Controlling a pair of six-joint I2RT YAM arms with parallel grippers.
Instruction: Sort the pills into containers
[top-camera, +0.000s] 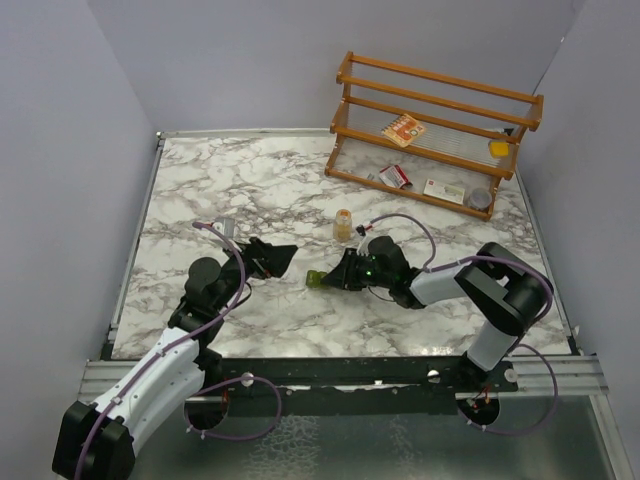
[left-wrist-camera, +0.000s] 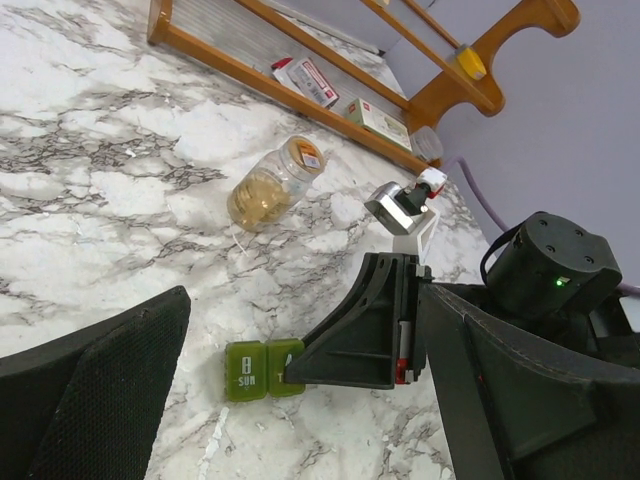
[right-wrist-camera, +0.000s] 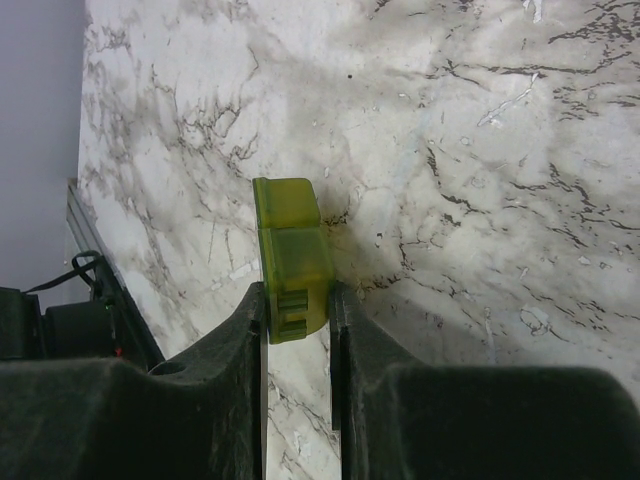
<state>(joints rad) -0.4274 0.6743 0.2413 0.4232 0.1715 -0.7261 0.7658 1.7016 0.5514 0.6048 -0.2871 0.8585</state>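
Pill box (right-wrist-camera: 288, 230) — lengthwise from right hand (right-wrist-camera: 298, 302)

Olive-green pill box (right-wrist-camera: 290, 255); white table (top-camera: 250, 190) (grey-veined marble); orange-brown rack (top-camera: 440, 135).

olive-green pill box (left-wrist-camera: 255, 371) marked "sun" lies on a marble table (left-wrist-camera: 100, 200), its right end clamped by the right gripper (left-wrist-camera: 300, 366); just beyond, a clear bottle (left-wrist-camera: 285, 170) of yellow pills (left-wrist-camera: 255, 205); far off, a wooden rack (left-wrist-camera: 230, 67) holding cartons (left-wrist-camera: 305, 80)
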